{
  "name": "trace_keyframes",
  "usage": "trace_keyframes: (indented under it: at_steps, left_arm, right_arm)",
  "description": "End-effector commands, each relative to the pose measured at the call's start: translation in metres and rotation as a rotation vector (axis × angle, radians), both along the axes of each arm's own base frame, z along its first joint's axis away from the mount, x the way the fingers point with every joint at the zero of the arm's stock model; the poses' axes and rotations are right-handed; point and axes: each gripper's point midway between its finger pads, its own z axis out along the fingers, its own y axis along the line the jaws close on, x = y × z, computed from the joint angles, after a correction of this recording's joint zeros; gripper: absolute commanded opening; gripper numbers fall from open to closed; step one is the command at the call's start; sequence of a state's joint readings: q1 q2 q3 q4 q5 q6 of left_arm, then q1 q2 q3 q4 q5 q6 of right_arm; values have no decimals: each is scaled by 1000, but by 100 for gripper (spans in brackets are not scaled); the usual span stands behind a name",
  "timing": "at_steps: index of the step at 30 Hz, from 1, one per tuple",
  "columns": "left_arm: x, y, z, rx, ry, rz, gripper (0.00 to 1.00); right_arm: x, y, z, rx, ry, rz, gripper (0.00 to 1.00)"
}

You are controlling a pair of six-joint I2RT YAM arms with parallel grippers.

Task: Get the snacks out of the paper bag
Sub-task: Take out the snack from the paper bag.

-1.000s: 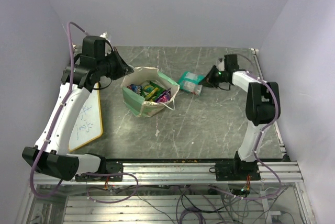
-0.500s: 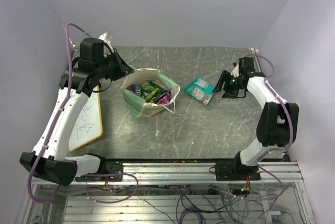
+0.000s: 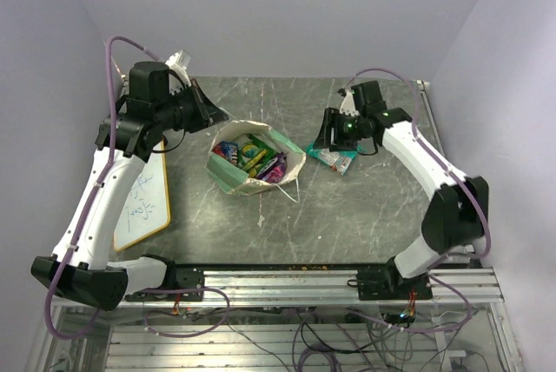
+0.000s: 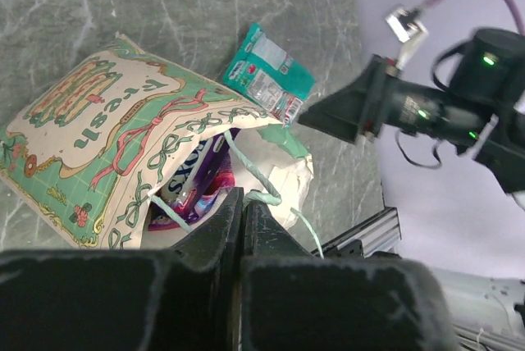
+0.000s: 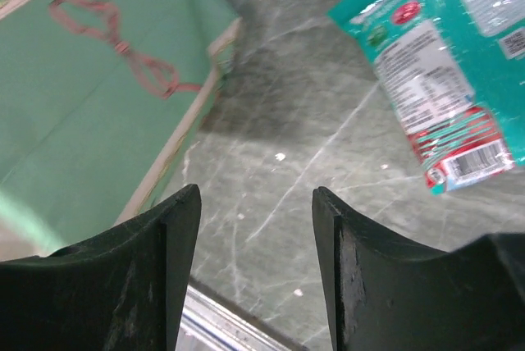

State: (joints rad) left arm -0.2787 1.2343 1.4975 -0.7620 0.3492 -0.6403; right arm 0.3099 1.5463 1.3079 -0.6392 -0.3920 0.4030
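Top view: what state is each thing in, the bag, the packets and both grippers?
bag: open, several packets inside.
teal packet: out, lying flat beside bag.
left gripper: shut, apparently pinching bag's string handle.
right gripper: open, empty, between bag and teal packet.

Soft, even light; dark shadow beside the paper bag [image 5: 90, 80]; near foreground blurred.
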Motion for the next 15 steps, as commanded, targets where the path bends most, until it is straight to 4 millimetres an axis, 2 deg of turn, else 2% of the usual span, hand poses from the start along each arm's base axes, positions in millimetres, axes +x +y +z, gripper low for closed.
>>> trace_keyframes:
  at_steps: [1,3,5,8,10,13,15]
  left_arm:
    - [-13,-14,24,-72,-73,-91,7]
    - [-15,-14,20,-66,-66,-97,7]
    - [-15,-11,20,-56,-67,-86,7]
    - [-15,-11,24,-62,-88,-82,7]
    - [-13,-13,23,-69,-96,-94,7]
    - [-13,-14,22,-67,-94,-114,7]
    - [-15,-13,24,-59,-94,-111,7]
  right_arm:
    - [21,-13,-39,-185,85,-31,56]
    - [26,4,-52,-208,129,26,56]
    - [33,27,-55,-223,146,69,55]
    - [32,67,-69,-180,189,126,54]
    - [33,83,-85,-162,229,131,54]
    - [19,117,-94,-137,258,198,53]
    - [13,135,-91,-92,251,231,53]
